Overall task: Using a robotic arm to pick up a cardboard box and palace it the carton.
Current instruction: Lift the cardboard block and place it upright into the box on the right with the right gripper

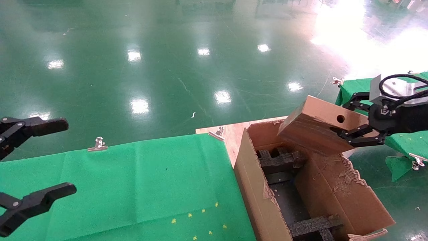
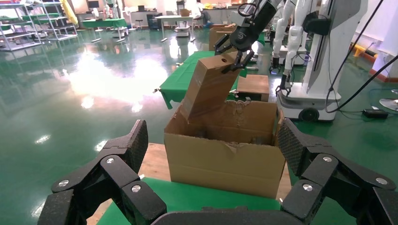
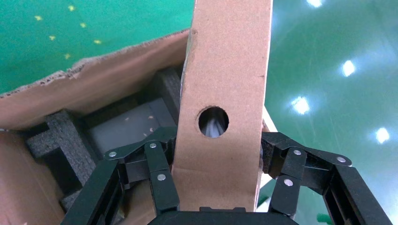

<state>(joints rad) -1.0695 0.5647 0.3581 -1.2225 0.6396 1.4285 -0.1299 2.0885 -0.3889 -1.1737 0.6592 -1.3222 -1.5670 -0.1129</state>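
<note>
The small brown cardboard box (image 1: 317, 125) with a round hole hangs tilted over the far end of the carton (image 1: 254, 187), its lower end dipping past the ragged rim. My right gripper (image 1: 351, 124) is shut on its upper end, one finger on each side; the right wrist view shows the cardboard box (image 3: 225, 93) clamped between the black fingers (image 3: 157, 173) above black foam inserts (image 3: 61, 140). From the left wrist view the cardboard box (image 2: 209, 86) leans into the carton (image 2: 225, 157). My left gripper (image 1: 38, 159) hovers open at the left over the green cloth, holding nothing.
A green cloth (image 1: 133, 187) clipped with metal clamps (image 1: 98, 144) covers the table left of the carton. A bare wooden corner (image 1: 230, 132) shows behind it. Another green-covered table (image 1: 406, 140) stands at the right, behind my right arm. Glossy green floor lies beyond.
</note>
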